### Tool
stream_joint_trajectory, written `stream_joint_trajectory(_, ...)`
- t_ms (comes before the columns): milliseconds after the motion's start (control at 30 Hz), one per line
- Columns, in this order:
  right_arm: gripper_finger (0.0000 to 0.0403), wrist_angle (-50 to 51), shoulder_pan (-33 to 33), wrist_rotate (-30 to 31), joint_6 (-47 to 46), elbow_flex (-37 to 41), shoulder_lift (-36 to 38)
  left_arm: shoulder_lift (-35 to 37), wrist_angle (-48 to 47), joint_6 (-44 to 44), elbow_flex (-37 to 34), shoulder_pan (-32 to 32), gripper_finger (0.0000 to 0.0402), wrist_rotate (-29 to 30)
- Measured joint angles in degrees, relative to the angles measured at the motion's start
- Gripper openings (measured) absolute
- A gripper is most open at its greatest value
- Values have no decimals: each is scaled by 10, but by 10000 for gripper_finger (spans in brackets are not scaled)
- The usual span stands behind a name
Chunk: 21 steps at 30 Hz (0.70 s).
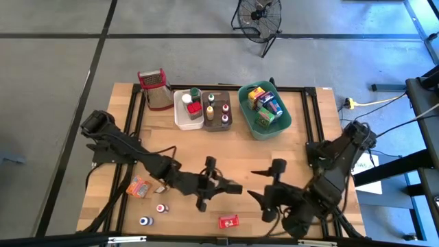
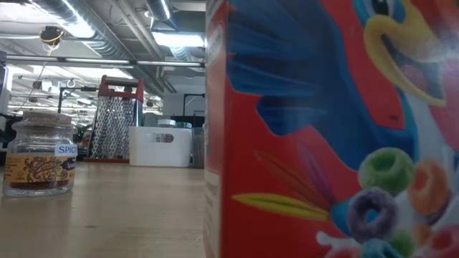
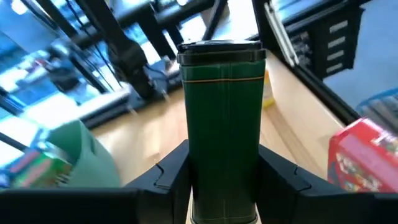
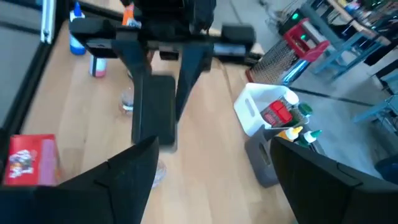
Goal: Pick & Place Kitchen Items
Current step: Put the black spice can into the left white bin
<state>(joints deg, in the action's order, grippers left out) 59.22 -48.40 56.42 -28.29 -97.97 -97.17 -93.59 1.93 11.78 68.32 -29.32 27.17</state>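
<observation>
Over the table's middle, my left gripper is shut on a dark green can with a black lid, also seen from the right wrist. My right gripper hangs open just to the can's right and faces it, with nothing between its fingers. On the table lie a red box, two small bottles and an orange packet. The low view is filled by a red cereal box, with a spice jar to its left. My left gripper pinches the can's body near its bottom end between its two fingers, one on each side. The fingers come from the table's left, slanting a little down. The lid end points away from the wrist, and the can is lifted clear of the table.
At the far edge stand a steel grater with a red handle, a white bin, a brown bin and a teal bin, all holding items. Bare wood lies between the bins and the arms.
</observation>
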Motion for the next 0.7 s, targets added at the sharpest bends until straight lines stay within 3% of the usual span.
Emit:
stream_joint_trajectory(133,309,-11,-24,66,-18,17,-3,21,58,50,0,-25,129,46)
stream_joint_trajectory(233,309,-34,-37,143,-18,35,-3,26,115,94,0,-38,129,48)
stream_joint_trajectory(333,309,-62,-41,183,-5,45,-3,28,169,130,0,-47,128,47)
stream_joint_trajectory(467,309,-117,-41,190,44,49,-3,29,200,152,0,-47,128,48)
stream_joint_trajectory(700,309,-244,-42,148,167,50,-3,29,228,165,0,-39,129,48)
